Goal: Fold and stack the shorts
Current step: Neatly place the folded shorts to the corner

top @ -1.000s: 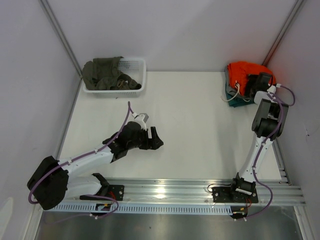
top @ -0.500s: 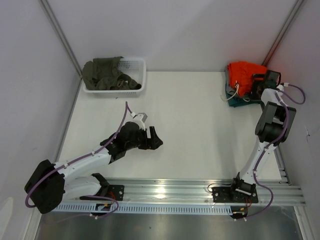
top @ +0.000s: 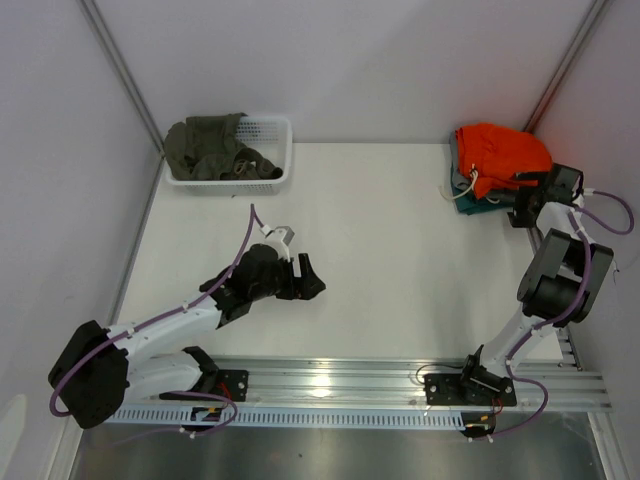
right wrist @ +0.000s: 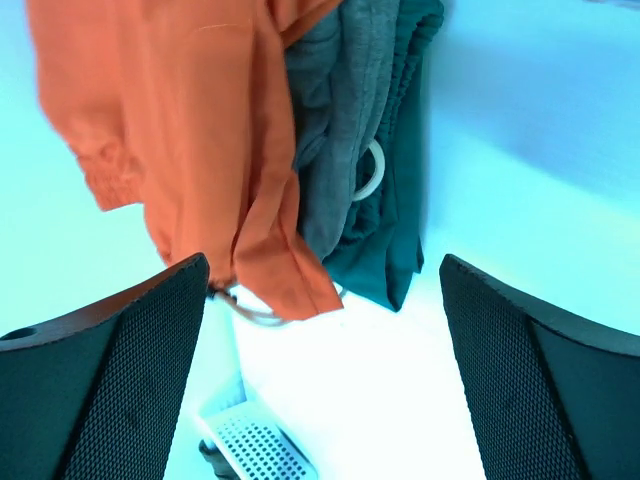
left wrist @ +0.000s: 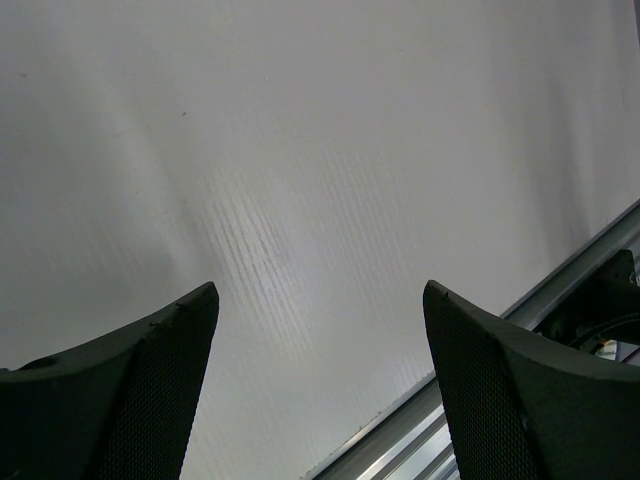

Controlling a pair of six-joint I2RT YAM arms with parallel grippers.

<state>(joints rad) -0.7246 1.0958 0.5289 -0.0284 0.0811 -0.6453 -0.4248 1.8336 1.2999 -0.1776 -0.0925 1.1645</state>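
Top external: bright orange fabric shorts [top: 500,150] upper right, just up-left of R end effector [top: 528,195], wide, empty; L arm [top: 190,315] far.

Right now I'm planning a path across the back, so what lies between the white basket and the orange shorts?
Nothing: only bare table lies between the basket and the shorts, as the top view shows.
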